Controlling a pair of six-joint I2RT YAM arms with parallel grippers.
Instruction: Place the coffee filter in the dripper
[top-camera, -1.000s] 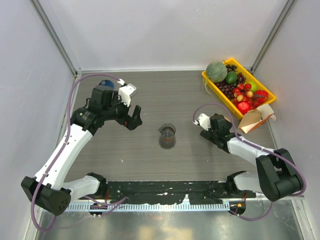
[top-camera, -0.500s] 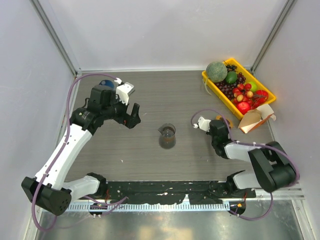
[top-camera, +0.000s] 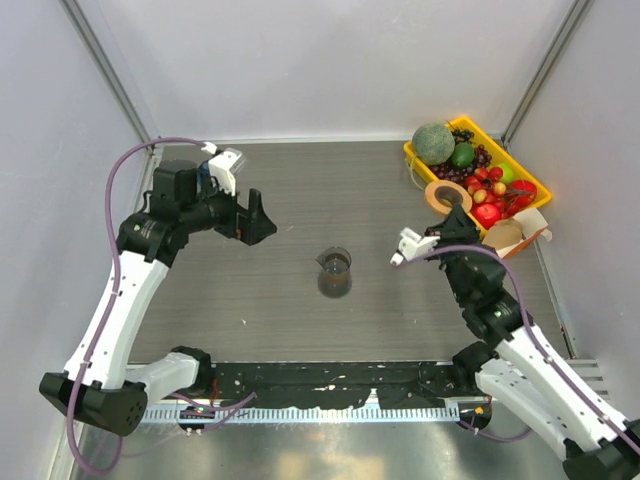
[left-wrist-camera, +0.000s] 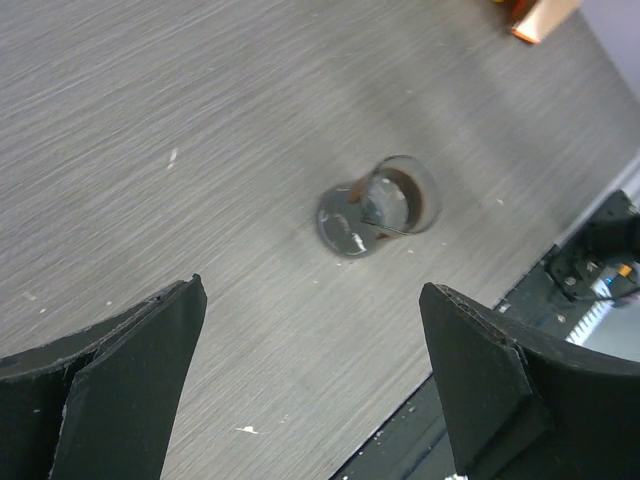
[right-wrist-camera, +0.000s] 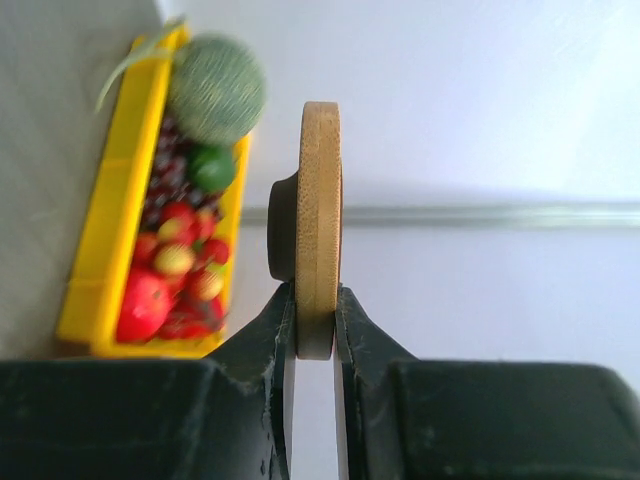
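Grey wood-grain table (top-camera: 300, 190), pale walls. The coffee filter (top-camera: 507, 236) lies beside the yellow tray (top-camera: 413, 160), near but clear of the right gripper (right-wrist-camera: 315, 312), which pinches a wooden ring (right-wrist-camera: 320, 200). The left gripper (left-wrist-camera: 310, 300) gapes wide.

A beaker (top-camera: 335, 270) stands mid-table; a tray (top-camera: 418, 166) sits far right, a wooden ring (top-camera: 447, 195) left of it, the coffee filter (top-camera: 508, 237) before it.

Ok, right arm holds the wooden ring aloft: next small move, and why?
Probably swing the right gripper left and lower the wooden ring onto the glass cup mid-table: its fingers are shut on the ring, and the coffee filter lies untouched by the yellow tray.
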